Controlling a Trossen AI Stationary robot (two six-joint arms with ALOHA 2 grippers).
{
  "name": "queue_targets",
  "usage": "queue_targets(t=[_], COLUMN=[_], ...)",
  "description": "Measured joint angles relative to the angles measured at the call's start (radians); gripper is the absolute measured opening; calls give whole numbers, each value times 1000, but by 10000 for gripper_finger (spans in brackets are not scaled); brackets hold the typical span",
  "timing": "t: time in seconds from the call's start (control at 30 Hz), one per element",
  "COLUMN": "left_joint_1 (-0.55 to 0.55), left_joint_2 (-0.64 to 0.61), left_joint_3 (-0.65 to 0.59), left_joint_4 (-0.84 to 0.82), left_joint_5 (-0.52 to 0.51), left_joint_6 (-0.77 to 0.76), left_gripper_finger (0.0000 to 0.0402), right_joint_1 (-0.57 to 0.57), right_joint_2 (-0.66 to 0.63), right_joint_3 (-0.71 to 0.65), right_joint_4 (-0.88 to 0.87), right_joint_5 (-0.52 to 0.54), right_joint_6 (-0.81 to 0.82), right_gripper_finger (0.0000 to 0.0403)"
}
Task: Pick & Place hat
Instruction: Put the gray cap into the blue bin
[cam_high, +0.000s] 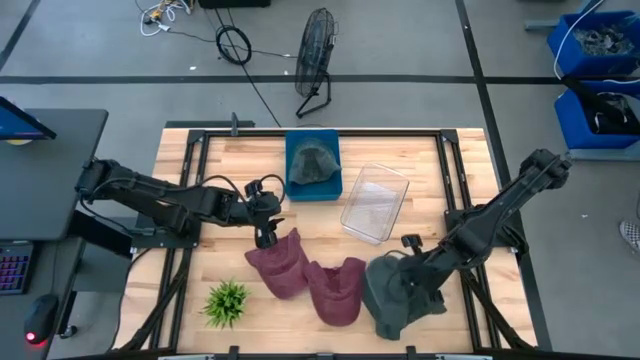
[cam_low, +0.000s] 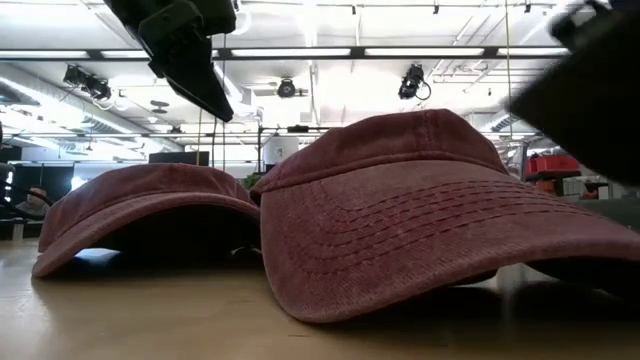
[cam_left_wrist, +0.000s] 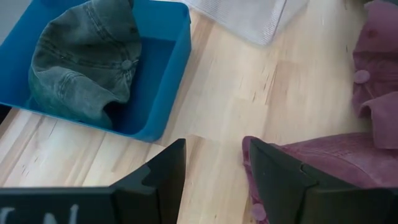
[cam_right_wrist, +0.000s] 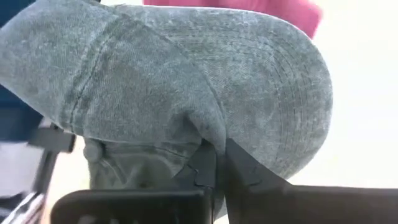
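My right gripper (cam_right_wrist: 216, 163) is clamped on the grey hat (cam_high: 395, 293), pinching its fabric at the desk's (cam_high: 420, 175) front right, just beside the two red hats (cam_high: 308, 276). My left gripper (cam_left_wrist: 214, 168) hangs with fingers apart over the rear edge of the left red hat (cam_left_wrist: 323, 162). A green hat (cam_high: 312, 165) lies in the blue bin (cam_high: 290, 150), beside a clear bin (cam_high: 377, 202).

Bin (cam_high: 296, 190) at table (cam_high: 450, 310) far edge, hat (cam_high: 316, 163) inside; tray (cam_high: 376, 203) right of it. Three caps (cam_high: 335, 288) along near edge. Plant (cam_high: 227, 302) at near-left corner.
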Motion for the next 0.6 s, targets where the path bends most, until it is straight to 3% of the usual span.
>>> queue_targets(t=[0.33, 0.5, 0.6], left_joint_1=[0, 0, 0], left_joint_2=[0, 0, 0], left_joint_3=[1, 1, 1], left_joint_4=[2, 9, 24], left_joint_5=[0, 0, 0], left_joint_6=[0, 0, 0], left_gripper_finger=[181, 181, 181], right_joint_1=[-27, -104, -200], right_joint_2=[-17, -17, -10], right_joint_3=[226, 245, 246], right_joint_4=[-22, 68, 131], right_joint_5=[316, 584, 652], right_joint_6=[-288, -409, -461], right_gripper_finger=[8, 9, 9])
